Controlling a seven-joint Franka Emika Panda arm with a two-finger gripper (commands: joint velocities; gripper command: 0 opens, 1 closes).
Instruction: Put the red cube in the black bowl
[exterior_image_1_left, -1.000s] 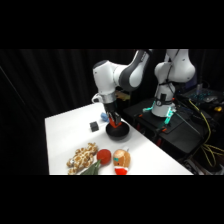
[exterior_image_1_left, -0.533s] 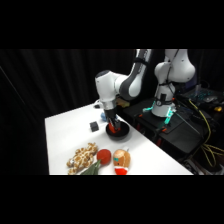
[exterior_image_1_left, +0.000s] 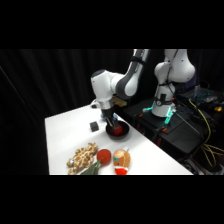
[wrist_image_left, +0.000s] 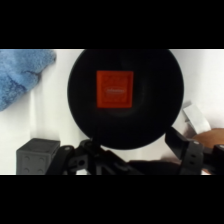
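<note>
The red cube lies flat in the middle of the black bowl, touching nothing else. In the side view the black bowl sits near the table's right edge with the red cube showing as a red spot inside it. My gripper hangs just above the bowl's left rim. Seen from the wrist, the gripper is open, its black fingers spread at the bowl's near edge with nothing between them.
A small dark grey cube stands left of the bowl. A blue cloth lies beyond it. At the table's front edge sit a beige pile, a red ball and a tan item.
The arm's white wrist has shifted left and the gripper has come down slightly toward the bowl. The red cube has gone from the gripper into the bowl.
</note>
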